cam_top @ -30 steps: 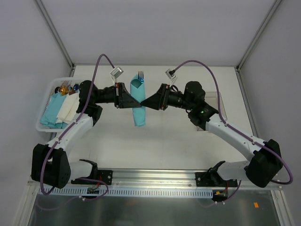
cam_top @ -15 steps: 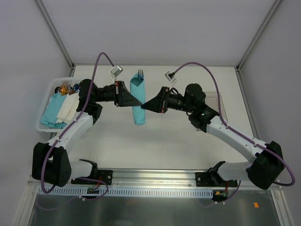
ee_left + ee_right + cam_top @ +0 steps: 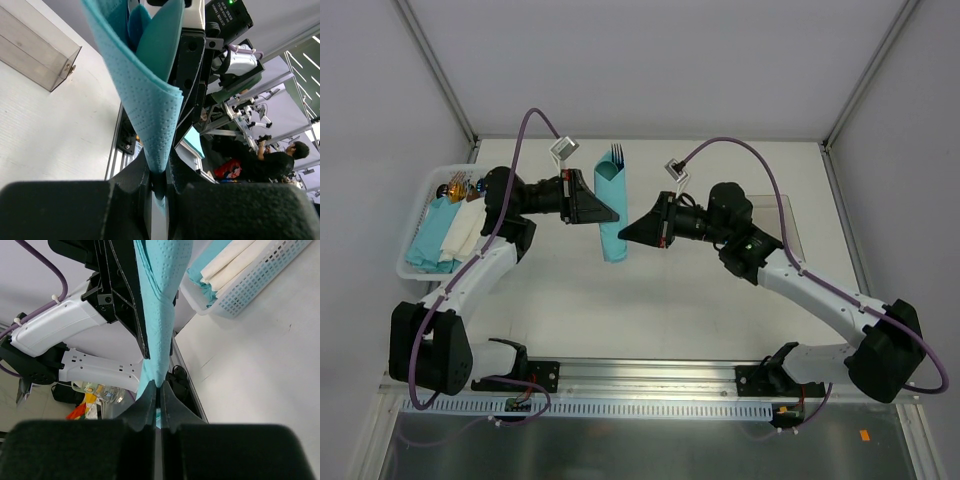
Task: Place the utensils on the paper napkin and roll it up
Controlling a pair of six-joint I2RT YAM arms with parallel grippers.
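The left gripper and right gripper both pinched the rolled napkin at mid-table, utensils poking out its far end; uneven pulling might tear it or spill them.

The left tool pinches the rolled paper napkin by its edge.

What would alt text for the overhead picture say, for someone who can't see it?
Two robot arms pinch a rolled teal napkin between them, left hand and right hand shut on its sides, blue fork tines poking out the far end. A white basket of napkins sits at left.
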